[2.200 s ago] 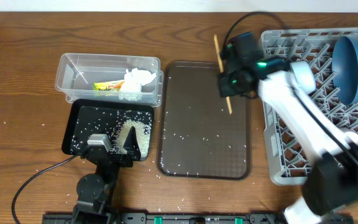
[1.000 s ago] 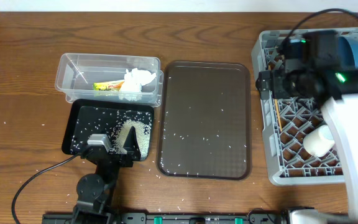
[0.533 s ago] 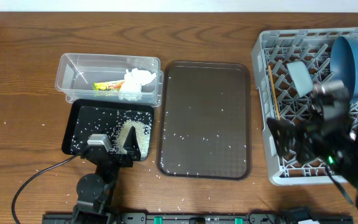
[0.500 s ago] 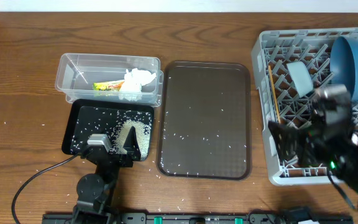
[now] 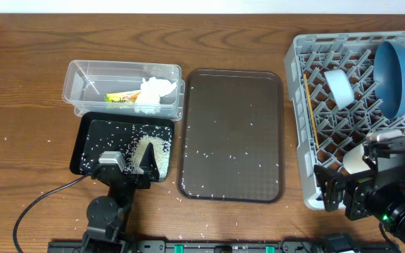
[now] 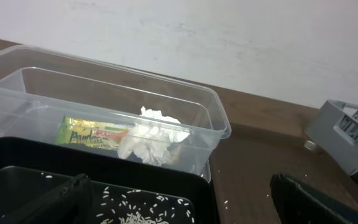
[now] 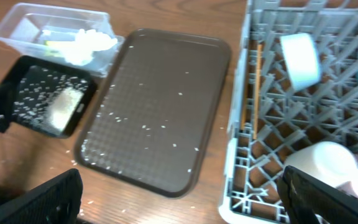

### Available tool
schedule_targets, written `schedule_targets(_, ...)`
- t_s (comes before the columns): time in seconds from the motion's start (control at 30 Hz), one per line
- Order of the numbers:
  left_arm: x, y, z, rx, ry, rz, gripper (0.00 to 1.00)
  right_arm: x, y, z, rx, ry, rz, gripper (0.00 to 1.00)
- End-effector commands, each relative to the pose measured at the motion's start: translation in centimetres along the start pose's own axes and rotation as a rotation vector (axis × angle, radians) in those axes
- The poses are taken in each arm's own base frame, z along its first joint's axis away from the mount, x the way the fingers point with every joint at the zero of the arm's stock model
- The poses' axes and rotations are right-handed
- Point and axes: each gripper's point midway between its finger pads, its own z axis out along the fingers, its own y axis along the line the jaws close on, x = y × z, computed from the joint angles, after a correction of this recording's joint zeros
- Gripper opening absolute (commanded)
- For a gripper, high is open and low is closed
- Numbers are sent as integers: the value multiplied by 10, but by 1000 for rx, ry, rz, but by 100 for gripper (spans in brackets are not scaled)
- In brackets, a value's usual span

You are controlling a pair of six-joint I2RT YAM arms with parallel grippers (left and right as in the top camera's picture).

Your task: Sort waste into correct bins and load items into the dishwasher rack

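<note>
- Left jaws: wide, holding nothing, over the front edge of the black tray [image 5: 90, 137], towards the counter's [image 5: 27, 42] front-left.
- Right jaws: wide, empty, above the rack's [image 5: 297, 140] front edge at the counter's front-right corner.
- Snack wrapper [image 6: 95, 134]: yellow-green, with printed lettering that reads "Pandan".
- Clear tub [image 5: 83, 88], back-left: holds the wrapper and the crumpled tissue [image 5: 155, 90].
- Black tray: a heap of rice [image 5: 157, 149] plus loose grains.
- Brown serving tray [image 5: 230, 105], centre: a few scattered grains.
- Rack, right edge: chopsticks [image 5: 309, 105] along the left wall, white bowl [image 5: 339, 88] on its side, blue bowl [image 5: 396, 74] upright, white cup [image 5: 356, 158] at the front.
</note>
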Motion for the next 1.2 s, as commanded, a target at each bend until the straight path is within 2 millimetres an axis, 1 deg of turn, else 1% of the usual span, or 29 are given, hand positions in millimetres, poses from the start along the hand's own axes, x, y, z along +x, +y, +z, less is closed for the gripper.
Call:
schedule_targets(0.0,16,8,2,-30,39,4,94,-6,-9,-2,55,-31,-71,99)
schedule_targets(0.17,16,8,2,-30,39,4,94,-36,-7,-6,57,-245,-170,99)
schedule_targets(0.2,16,8,2,-30,39,4,94,-38,-8,-4,63,-285,-170,99)
schedule_targets(0.27,16,8,2,-30,39,4,94,-36,-12,2,69,-337,-165,99)
schedule_targets(0.37,16,8,2,-30,39,4,94,-20,-18,21,72,-369,-159,99)
schedule_targets(0.53,16,8,2,-30,39,4,94,17,-28,59,76,-387,-160,99)
schedule_targets(0.77,16,8,2,-30,39,4,94,58,-39,106,76,-438,-167,99)
schedule_targets(1.03,16,8,2,-30,39,4,94,83,-47,141,72,-511,-166,99)
schedule_targets(1.17,16,8,2,-30,39,4,94,88,-51,158,72,-524,-168,99)
